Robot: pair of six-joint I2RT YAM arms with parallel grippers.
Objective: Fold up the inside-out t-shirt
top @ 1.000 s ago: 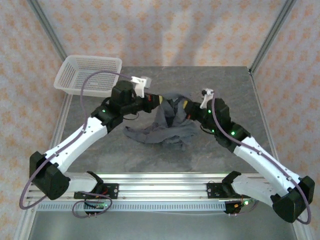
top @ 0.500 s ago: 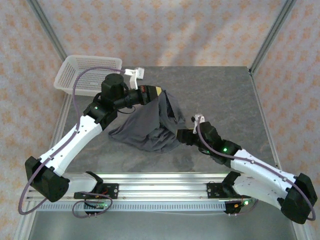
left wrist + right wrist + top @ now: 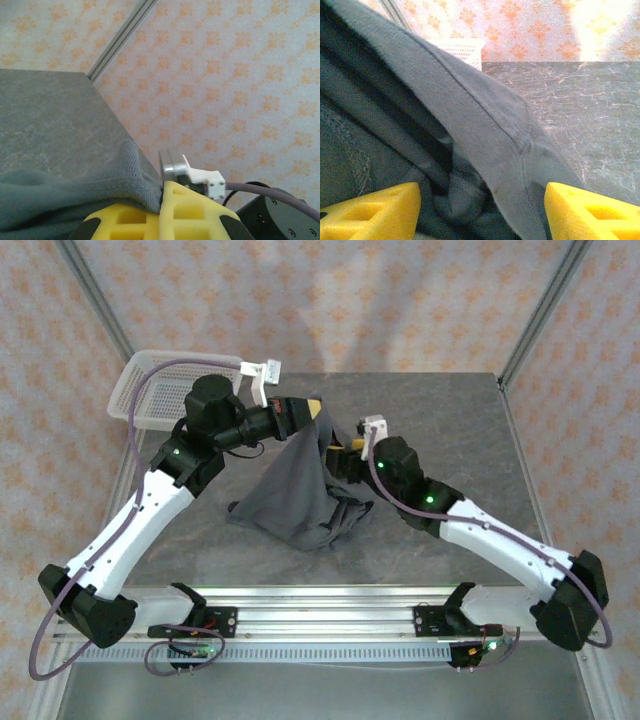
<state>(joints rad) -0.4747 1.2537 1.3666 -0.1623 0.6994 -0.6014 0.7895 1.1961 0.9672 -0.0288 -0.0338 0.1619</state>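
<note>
The inside-out t-shirt, dark slate-grey and wrinkly, hangs from my left gripper and drapes down onto the table. My left gripper is shut on an edge of the t-shirt, the cloth pinched between its yellow pads. My right gripper sits close against the hanging cloth from the right. In the right wrist view it stands open, its yellow fingertips wide apart, with a seamed fold of the t-shirt between and in front of them.
A white plastic basket stands at the table's back left corner, behind my left arm. The grey table is bare at the back right. Metal frame posts rise at the back corners.
My right gripper let go, dipped low toward the front, then came back up against the shirt with its jaws open. My left gripper lifted the cloth higher and further back.
</note>
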